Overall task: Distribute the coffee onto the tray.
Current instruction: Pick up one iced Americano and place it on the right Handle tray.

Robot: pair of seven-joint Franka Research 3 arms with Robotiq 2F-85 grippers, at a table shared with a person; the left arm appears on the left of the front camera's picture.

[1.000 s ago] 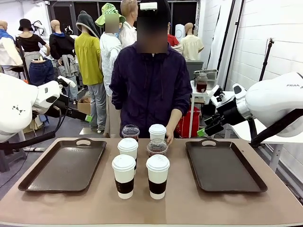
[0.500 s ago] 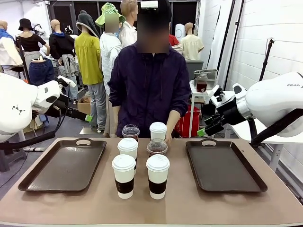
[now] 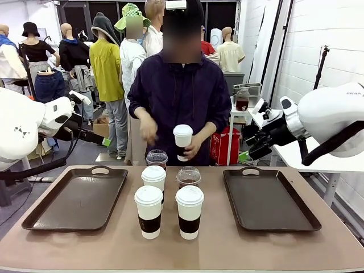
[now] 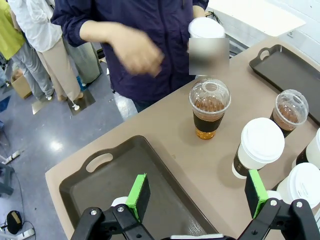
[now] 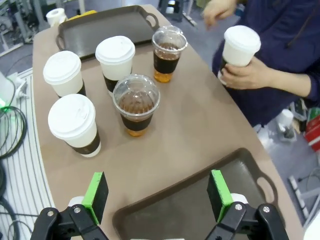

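The person's hand holds one white lidded coffee cup (image 3: 182, 142) (image 5: 240, 46) up at chest height, off the table. Five more stand mid-table: three white cups with brown sleeves (image 3: 149, 211) (image 3: 189, 211) (image 3: 153, 180) and two clear dome-lidded cups (image 3: 157, 158) (image 3: 188, 177). The left tray (image 3: 77, 196) and the right tray (image 3: 267, 199) hold nothing. My left gripper (image 3: 106, 142) (image 4: 197, 192) hovers open above the left tray's far end. Beyond the right tray's far edge, my right gripper (image 3: 244, 156) (image 5: 157, 195) is open, off the table.
The person stands at the far side of the table, the free hand (image 3: 149, 131) raised near the held cup. A small side table with a jar (image 3: 242, 99) stands behind my right arm. Bare tabletop (image 3: 216, 244) lies in front of the cups.
The person has lifted the far right white cup off the table to chest height and raised the other hand. My right gripper edged slightly up; the left arm has not moved.
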